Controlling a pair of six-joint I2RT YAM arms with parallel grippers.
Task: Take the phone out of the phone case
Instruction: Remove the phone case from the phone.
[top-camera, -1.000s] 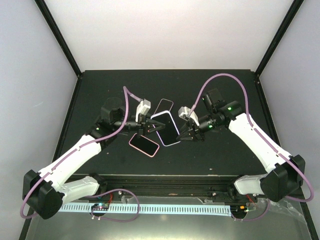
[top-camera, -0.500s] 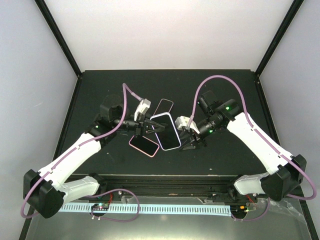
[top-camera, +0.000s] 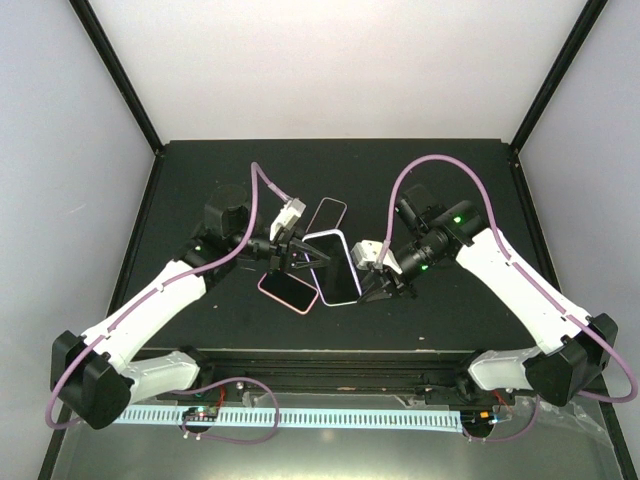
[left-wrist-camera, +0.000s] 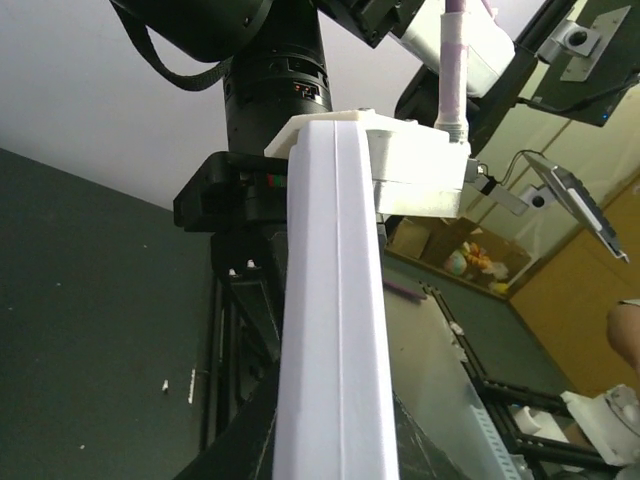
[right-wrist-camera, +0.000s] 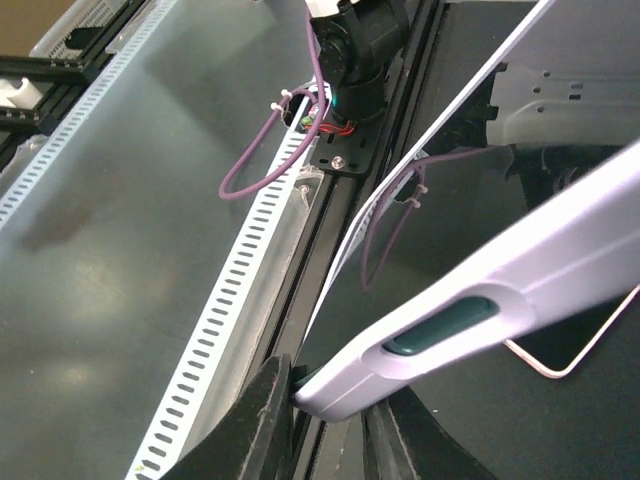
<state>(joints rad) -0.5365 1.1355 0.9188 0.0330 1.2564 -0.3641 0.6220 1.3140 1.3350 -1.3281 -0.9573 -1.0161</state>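
1. The phone case (left-wrist-camera: 335, 300) sits in the middle of the black table (top-camera: 430, 180), between the two arms. It is pale purple.
2. The phone (top-camera: 335, 268) is inside the phone case, with its dark screen facing up.
3. The left gripper (top-camera: 296, 256) is at the left side of the phone case. Its fingers are shut tight on that long edge. In the left wrist view, the pale edge of the case runs straight up the middle of the picture.
4. The right gripper (top-camera: 370, 285) is at the right near corner of the phone case. Its fingers (right-wrist-camera: 268, 420) are close together, and the corner of the case is pinched between them.
5. A dark green button (right-wrist-camera: 440, 325) shows on the side of the phone case, just past the pinched corner.
6. In the right wrist view, the phone case looks lifted a bit off the table at that end. How high it is I cannot tell.
7. A pink phone (top-camera: 288, 290) lies flat on the table, just beside the near left corner of the phone case, under the left gripper.
8. Another phone (top-camera: 327, 213) lies flat just behind the far end of the phone case. It has a pale rim and a dark screen.
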